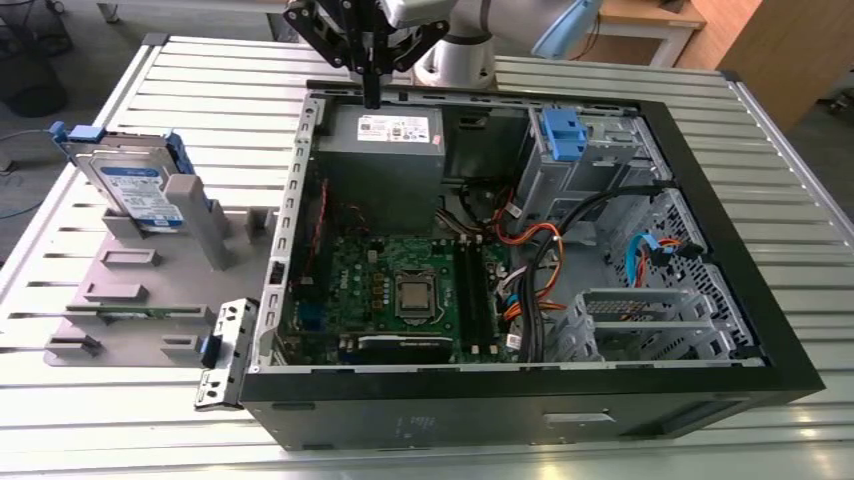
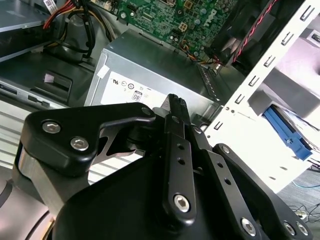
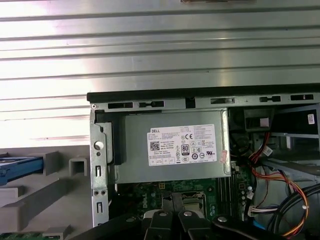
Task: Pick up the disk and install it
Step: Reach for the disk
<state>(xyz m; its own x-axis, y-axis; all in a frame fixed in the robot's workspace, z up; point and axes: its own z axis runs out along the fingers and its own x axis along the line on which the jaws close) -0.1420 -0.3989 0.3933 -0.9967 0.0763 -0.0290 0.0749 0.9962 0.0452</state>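
Gripper: black linked-finger gripper (image 1: 370, 97) hangs over the far rim of the case, fingertips clenched together with nothing between them.
Disk: flat silver metal hard drive with a white-and-blue label and bright blue plastic rails (image 1: 134, 186) stands tilted on edge in a slot of the moulded grey plastic holder (image 1: 147, 272). It is outside the case at the exterior view's left, well apart from the gripper.
Case: open black tower case (image 1: 747, 250) lies on its side on the ribbed metal table (image 1: 801, 420).
Room: open air above the disk. The perforated metal case wall (image 1: 302, 190) stands between holder and case interior.
Inside: boxy grey metal power supply (image 1: 387, 140) just below the gripper, green motherboard (image 1: 400, 290), tall grey drive cage with blue-tabbed bracket (image 1: 562, 135), orange and black cables (image 1: 534, 240) bunched beside it.
Exterior view: whole layout, both cages.
First wrist view: looks down on the power supply (image 3: 170, 150) label and the rim, with a blue rail of the disk (image 3: 17, 167) at the edge.
Second wrist view: gripper (image 2: 175, 102) linkages and bolts close up, disk (image 2: 287, 132) beyond the case wall (image 2: 260, 100).
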